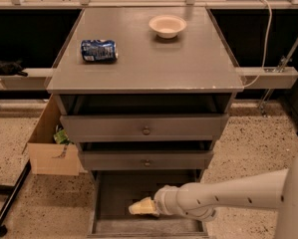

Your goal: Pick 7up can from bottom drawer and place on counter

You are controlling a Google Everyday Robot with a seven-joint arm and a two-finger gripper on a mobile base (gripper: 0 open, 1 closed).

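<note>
View from above and in front of the cabinet. Nearest to us, the bottom drawer (116, 190) stands pulled open, its flat grey floor bare on the left side. The white arm (228, 195) enters from the right and ends in the cream-coloured hand (142, 206), which lies low inside the drawer, near the middle of the floor and pointing left. We cannot tell whether the hand is open, closed or gripping anything. The 7up can cannot be made out anywhere in this view; we judge that it is either hidden at the hand or lost against the dark floor, and it is certainly not on the table. Above the open drawer are the two knob-fronted drawers (146, 128), both slightly out. To the left, on the floor, stands a cardboard box (51, 148). Farther back, the table (153, 63) carries a blue and white can (98, 50) lying on its side at left and a pale bowl (167, 26) near the far edge. We judge the task to be at the reach-and-grasp step: the lift and the placing on the table are not yet done.
</note>
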